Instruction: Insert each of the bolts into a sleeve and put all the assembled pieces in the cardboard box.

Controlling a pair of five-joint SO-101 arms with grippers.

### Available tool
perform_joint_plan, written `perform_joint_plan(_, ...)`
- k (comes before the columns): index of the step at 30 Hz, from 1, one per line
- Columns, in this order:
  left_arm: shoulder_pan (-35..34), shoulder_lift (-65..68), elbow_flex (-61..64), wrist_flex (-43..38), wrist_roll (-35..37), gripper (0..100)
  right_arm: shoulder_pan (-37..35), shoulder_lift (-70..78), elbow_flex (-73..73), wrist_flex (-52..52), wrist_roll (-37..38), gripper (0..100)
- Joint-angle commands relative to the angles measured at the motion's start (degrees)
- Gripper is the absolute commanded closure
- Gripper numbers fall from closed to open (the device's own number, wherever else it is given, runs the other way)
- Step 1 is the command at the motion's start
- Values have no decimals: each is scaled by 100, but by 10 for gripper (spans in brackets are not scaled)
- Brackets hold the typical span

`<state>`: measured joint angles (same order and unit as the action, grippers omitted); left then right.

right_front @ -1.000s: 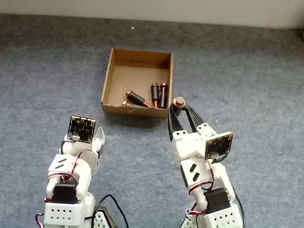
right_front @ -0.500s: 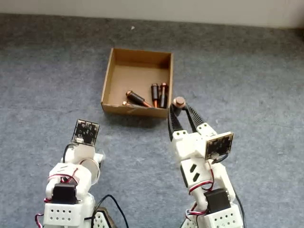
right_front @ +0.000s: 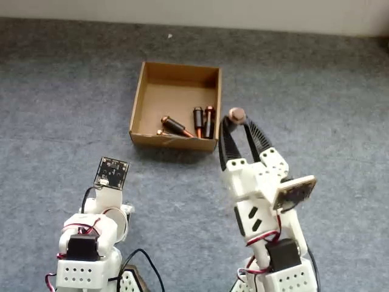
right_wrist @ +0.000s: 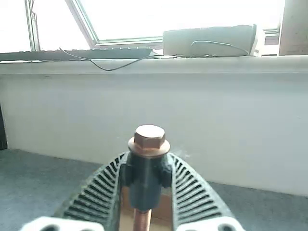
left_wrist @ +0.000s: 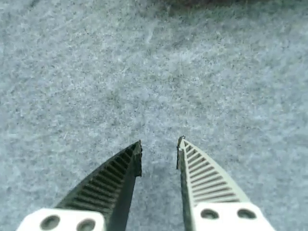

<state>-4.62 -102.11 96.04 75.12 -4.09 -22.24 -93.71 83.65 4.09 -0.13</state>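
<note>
As left fingers (left_wrist: 115, 185) gape over carpet (left_wrist: 144, 72), right fingers (right_wrist: 192, 192) clamp a bolt (right_wrist: 149, 142) facing wall (right_wrist: 231, 125).

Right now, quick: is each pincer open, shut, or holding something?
Left pincer: open, holding nothing.
Right pincer: closed on a sleeved bolt.

Table covering (right_front: 316, 91): grey felt-like cloth, matt, fuzzy nap.
Cardboard box (right_front: 173, 97): brown paperboard, matt, unprinted.
Bolt (right_wrist: 149, 138): copper-toned metal, smooth, slight sheen on the head.
Sleeve (right_wrist: 144, 180): dark, matt; material cannot be told.
Left gripper (left_wrist: 160, 144) fingers (left_wrist: 204, 183): ribbed matt plastic, both black.
Arm housings (right_front: 252, 182): smooth white plastic.
</note>
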Motion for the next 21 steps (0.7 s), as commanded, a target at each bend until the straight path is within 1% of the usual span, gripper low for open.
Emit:
perform_joint_plan(1, -40, -40, 119, 26, -62, 853, 13, 1648, -980, -787, -18, 995)
perform_joint_plan(7, -40, -40, 119, 26, -62, 853, 13, 4567, -2334, -1429, -26, 995)
perform_joint_plan(11, -40, -40, 119, 26, -62, 853, 4, 6097, -3073, -1895, -53, 995)
perform_joint_plan(16, -40, -40, 119, 26, -62, 853, -215, 7477, -3644, -2176, -62, 995)
perform_joint_plan(21, -40, -40, 119, 26, -62, 853, -585, 8374, -3723, -2290, -35, 995)
